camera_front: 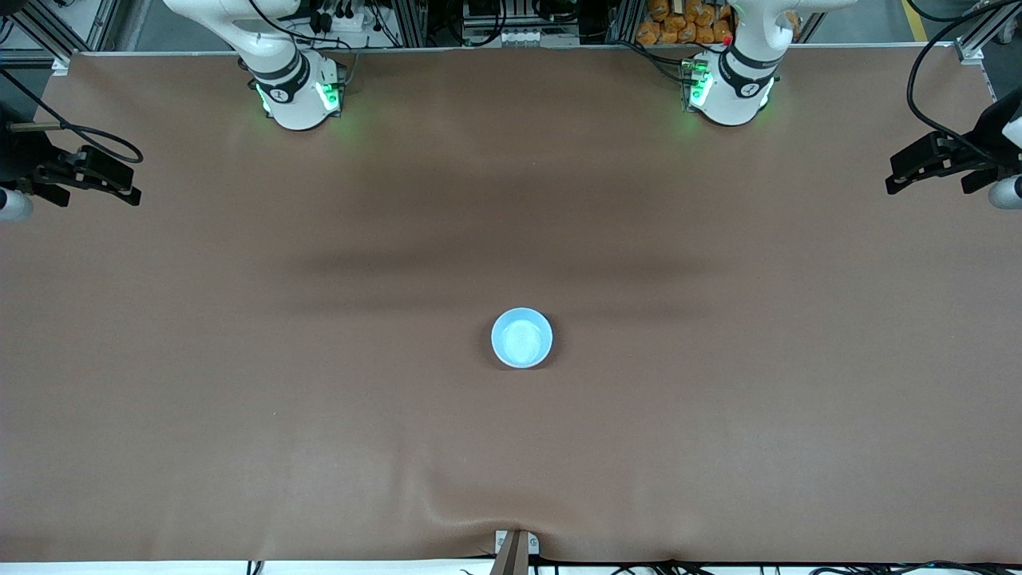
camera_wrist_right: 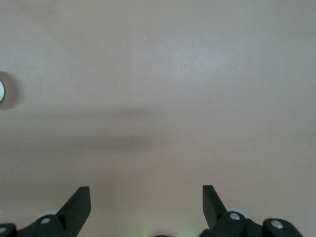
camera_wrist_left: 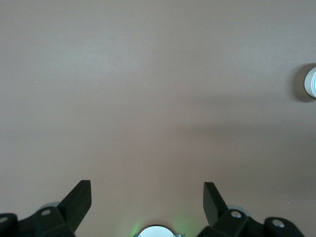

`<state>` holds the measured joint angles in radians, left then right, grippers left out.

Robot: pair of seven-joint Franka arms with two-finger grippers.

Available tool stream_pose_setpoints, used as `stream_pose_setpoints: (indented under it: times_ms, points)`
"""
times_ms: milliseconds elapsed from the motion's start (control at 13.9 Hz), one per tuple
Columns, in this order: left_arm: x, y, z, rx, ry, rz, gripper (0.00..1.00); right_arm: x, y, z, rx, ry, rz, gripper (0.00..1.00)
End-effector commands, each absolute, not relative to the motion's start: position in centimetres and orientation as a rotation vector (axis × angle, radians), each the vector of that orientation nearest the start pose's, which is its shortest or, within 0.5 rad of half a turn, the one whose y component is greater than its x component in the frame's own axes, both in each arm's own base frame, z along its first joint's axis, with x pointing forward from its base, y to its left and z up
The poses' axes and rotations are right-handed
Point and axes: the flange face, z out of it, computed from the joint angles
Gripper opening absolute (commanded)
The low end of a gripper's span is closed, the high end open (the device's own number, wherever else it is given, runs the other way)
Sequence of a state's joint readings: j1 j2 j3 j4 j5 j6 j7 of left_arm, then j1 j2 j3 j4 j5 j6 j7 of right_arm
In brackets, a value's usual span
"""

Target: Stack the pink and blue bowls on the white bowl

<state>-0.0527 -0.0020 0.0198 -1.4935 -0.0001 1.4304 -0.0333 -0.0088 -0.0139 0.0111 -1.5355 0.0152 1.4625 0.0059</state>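
Observation:
A light blue bowl (camera_front: 521, 338) stands upright on the brown table cover, near the middle and somewhat toward the front camera. Its edge also shows in the left wrist view (camera_wrist_left: 311, 82) and the right wrist view (camera_wrist_right: 1, 91). The pink bowl and the white bowl do not show; whether they sit under the blue one I cannot tell. My left gripper (camera_front: 930, 172) (camera_wrist_left: 147, 185) is open and empty, up over the left arm's end of the table. My right gripper (camera_front: 120, 180) (camera_wrist_right: 146, 190) is open and empty over the right arm's end. Both are well away from the bowl.
The brown cover (camera_front: 319, 399) spans the table, with a wrinkle at the front edge by a small bracket (camera_front: 515, 547). The arm bases (camera_front: 299, 92) (camera_front: 730, 88) stand along the edge farthest from the camera.

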Motion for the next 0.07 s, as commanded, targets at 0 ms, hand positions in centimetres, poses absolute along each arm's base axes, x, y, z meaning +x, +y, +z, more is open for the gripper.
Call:
stream_pose_setpoints:
  times_ms: [0]
  points:
    - [54.00, -1.88, 65.20, -3.157, 0.015, 0.086, 1.00, 54.20, 0.23, 64.37, -3.142, 0.005, 0.082, 1.00]
